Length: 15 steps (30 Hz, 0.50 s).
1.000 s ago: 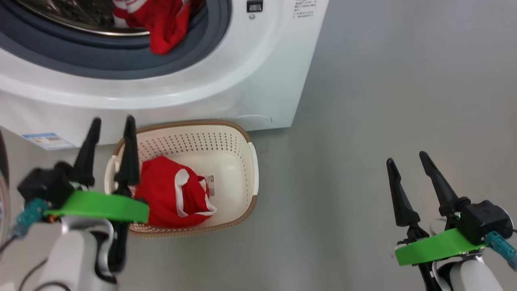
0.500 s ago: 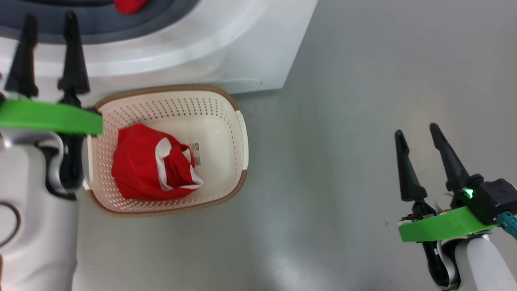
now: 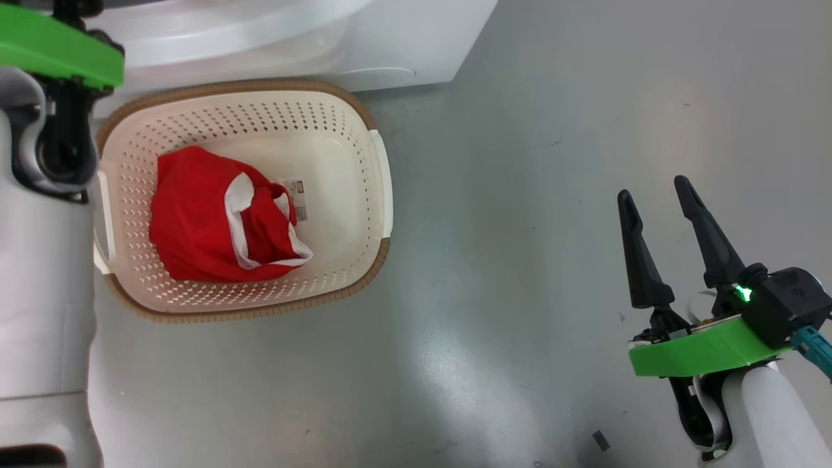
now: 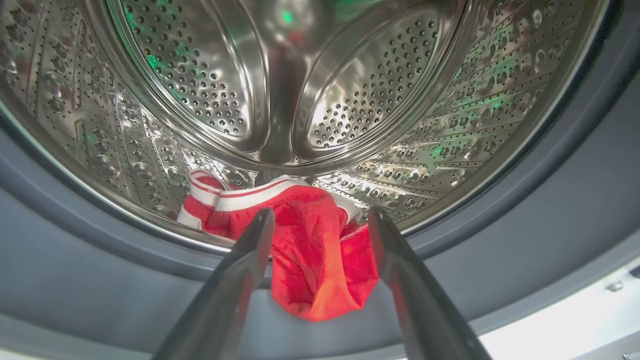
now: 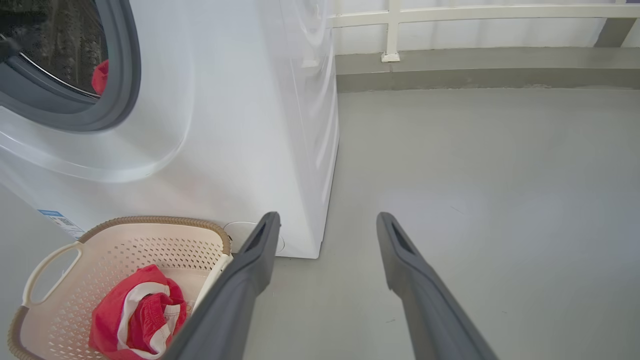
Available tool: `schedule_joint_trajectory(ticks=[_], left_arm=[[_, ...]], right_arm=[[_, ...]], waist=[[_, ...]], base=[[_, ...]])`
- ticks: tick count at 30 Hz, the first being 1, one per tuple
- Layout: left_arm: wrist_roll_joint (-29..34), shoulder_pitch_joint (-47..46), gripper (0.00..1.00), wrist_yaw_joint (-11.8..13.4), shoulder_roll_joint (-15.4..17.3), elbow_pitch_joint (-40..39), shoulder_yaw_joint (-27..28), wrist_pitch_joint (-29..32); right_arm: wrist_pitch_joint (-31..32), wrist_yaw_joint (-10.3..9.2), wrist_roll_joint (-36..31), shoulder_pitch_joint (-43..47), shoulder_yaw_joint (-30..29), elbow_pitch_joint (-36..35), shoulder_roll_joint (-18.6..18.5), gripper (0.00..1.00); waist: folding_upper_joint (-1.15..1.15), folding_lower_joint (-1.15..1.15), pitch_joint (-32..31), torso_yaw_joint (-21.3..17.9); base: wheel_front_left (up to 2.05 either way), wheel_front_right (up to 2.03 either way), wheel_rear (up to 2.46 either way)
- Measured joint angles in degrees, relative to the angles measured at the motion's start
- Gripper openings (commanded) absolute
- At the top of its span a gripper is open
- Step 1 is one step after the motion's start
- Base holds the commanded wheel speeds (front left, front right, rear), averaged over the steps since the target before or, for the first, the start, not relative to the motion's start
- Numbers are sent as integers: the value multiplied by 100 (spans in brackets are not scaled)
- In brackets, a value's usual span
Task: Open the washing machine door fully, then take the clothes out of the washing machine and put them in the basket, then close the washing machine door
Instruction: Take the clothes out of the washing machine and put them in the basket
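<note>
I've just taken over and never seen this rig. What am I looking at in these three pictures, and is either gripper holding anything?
Three cameras ride on a two-armed robot. The head view looks down at the floor: the basket holds one red garment, and the right gripper hangs open and empty to the right. The left wrist view looks along the left gripper into the steel drum: its open fingers flank a second red garment draped over the grey ring, not gripping it yet. The right wrist view looks along the right gripper's fingers at the washing machine and the basket.
</note>
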Motion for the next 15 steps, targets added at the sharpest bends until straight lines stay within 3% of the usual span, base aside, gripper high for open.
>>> schedule_joint_trajectory(ticks=[7,15], left_arm=[[-460,-492,100,-1,178,342,-419,271],[-1196,-910,100,-4,388,762,-1099,1058]], right_arm=[[0,0,-3,3,-51,-130,-5,100],[0,0,-63,43,-179,-203,-4,100]], waist=[[0,0,-11,-69],[0,0,-72,-149]], base=[[0,0,0],[0,0,0]])
